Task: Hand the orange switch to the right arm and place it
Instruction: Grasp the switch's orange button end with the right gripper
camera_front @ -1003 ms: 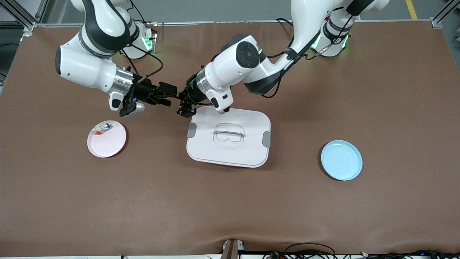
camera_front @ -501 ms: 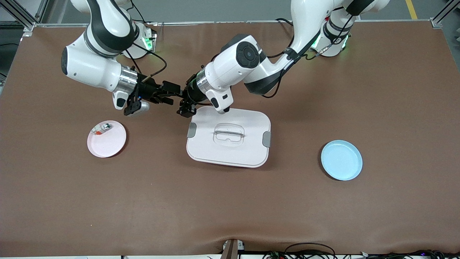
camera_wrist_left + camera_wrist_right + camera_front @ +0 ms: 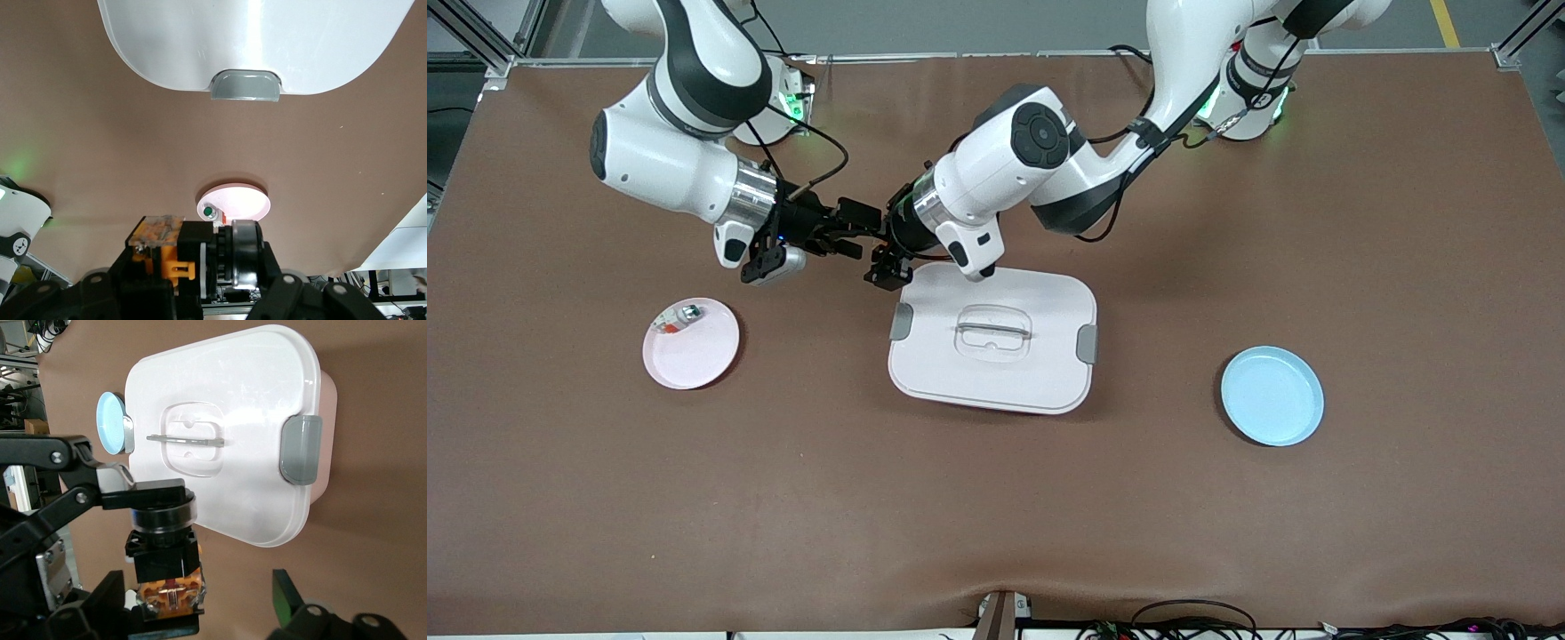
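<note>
Looking down from the front camera, we see the two arms meeting in the air above the brown table (image 3: pixel 996 516), just off the corner of the white lidded container (image 3: pixel 992 338) on the side toward the right arm's end. The left gripper (image 3: pixel 886 258) is clamped tight on the orange switch (image 3: pixel 163 550); in the right wrist view its black fingers (image 3: pixel 113 483) pinch the round dark collar of the part, with the black body and its orange-marked terminal end hanging free of them. In the left wrist view we see the same switch (image 3: pixel 175 257) held between the left fingers, its orange clip and clear-topped block showing.

The right gripper (image 3: pixel 852 236) is at the switch from the other direction. In its own wrist view its jaws stand apart with the switch's terminal end between them; one finger (image 3: pixel 290 597) is plainly clear of the part, while we cannot tell whether the other one touches it.

On the table we also see a pink plate (image 3: pixel 703 356) toward the right arm's end, carrying a small silver-and-white part (image 3: pixel 680 316) near its rim, and a light blue plate (image 3: pixel 1272 396) toward the left arm's end. The container's lid has grey latches (image 3: pixel 902 321) at its two ends.
</note>
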You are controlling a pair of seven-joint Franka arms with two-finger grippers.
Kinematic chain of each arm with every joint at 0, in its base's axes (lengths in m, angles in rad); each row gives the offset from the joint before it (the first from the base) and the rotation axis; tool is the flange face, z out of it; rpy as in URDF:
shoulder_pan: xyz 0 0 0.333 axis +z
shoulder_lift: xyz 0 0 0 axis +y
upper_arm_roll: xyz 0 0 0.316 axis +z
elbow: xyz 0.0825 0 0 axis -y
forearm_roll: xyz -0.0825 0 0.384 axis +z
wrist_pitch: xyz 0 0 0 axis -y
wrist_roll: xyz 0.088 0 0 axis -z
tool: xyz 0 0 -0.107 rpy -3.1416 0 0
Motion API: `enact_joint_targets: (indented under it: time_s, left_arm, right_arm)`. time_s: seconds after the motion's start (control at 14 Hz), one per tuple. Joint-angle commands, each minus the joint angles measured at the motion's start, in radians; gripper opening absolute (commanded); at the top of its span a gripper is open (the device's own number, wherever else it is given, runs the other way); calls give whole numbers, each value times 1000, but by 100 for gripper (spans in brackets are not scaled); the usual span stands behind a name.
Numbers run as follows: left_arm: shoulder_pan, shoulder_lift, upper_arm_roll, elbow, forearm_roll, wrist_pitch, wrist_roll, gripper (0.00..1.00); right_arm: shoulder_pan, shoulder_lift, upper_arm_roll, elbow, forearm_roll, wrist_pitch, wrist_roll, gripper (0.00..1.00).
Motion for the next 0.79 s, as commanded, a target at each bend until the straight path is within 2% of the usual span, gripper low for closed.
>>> enact_joint_targets:
  time_s: [0.0, 0.07, 0.29, 0.5, 0.57, 0.72]
  left_arm:
    - [-14, 15, 7, 29, -18, 12, -8, 0]
    - [-14, 15, 7, 29, -18, 12, -8, 0]
    - [-14, 15, 7, 29, -18, 12, -7, 0]
    - [-14, 15, 7, 29, -18, 12, -7, 0]
    - [-14, 15, 7, 29, -18, 12, -7, 0]
    - [-13, 15, 7, 29, -18, 12, -7, 0]
  right_arm:
    - [30, -24, -7, -26, 34, 35, -22, 73]
    - [31, -24, -7, -26, 34, 39, -22, 70]
    - [31, -22, -7, -26, 34, 42, -22, 47]
    - [36, -22, -7, -24, 34, 44, -22, 5]
    - [36, -22, -7, -23, 34, 38, -24, 0]
    - [34, -22, -7, -23, 34, 35, -25, 0]
